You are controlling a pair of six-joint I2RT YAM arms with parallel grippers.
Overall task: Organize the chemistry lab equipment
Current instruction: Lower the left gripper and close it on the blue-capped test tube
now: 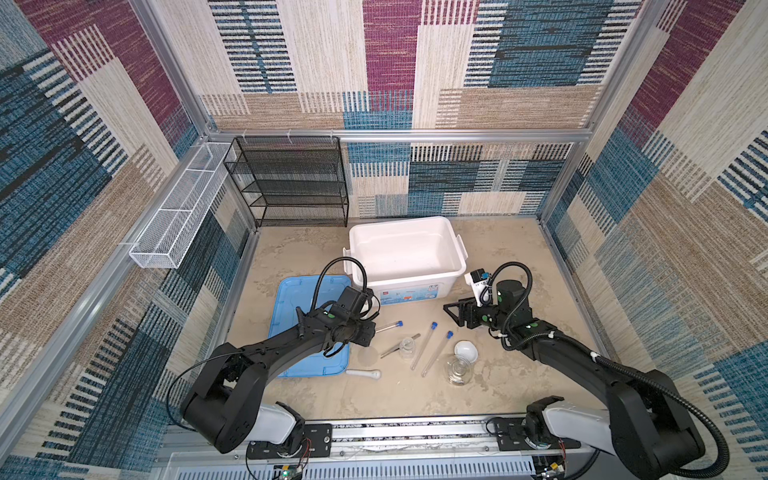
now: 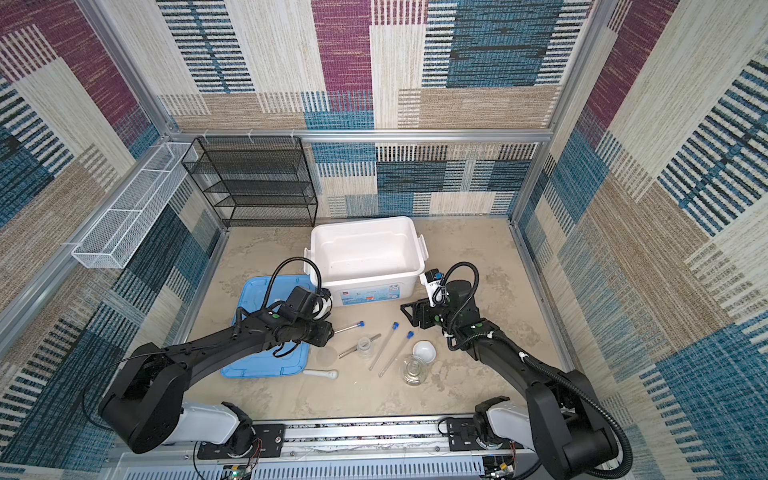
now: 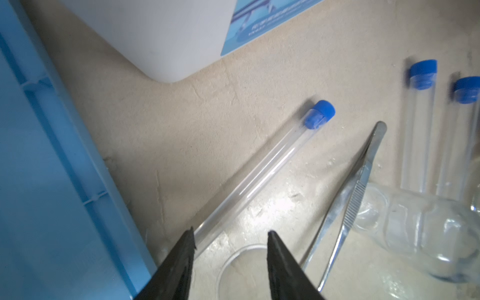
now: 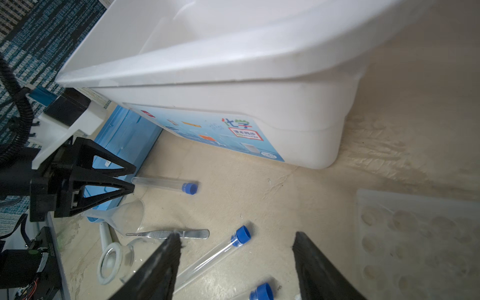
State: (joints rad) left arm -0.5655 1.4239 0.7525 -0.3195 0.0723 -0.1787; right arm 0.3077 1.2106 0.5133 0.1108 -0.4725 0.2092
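Three clear blue-capped test tubes lie on the sandy floor in front of the white bin (image 1: 407, 253). My left gripper (image 3: 231, 233) is open, low over the floor. The round end of the left tube (image 3: 259, 179) sits right beside one fingertip (image 3: 191, 235), and a clear funnel (image 3: 233, 262) lies under the gap. Metal tweezers (image 1: 399, 346) lean on a small flask (image 1: 407, 347). My right gripper (image 4: 237, 236) hangs open above the middle tube (image 1: 424, 347) and the right tube (image 1: 436, 355), gripping nothing. A white bowl (image 1: 465, 350), a larger flask (image 1: 458, 370) and a white pestle (image 1: 363, 373) lie nearby.
The blue lid (image 1: 291, 299) lies flat under my left arm. A black wire rack (image 1: 291, 183) stands at the back left, with a white mesh basket (image 1: 174, 224) on the left wall. A clear plate with wells (image 4: 415, 246) lies to the right of the tubes.
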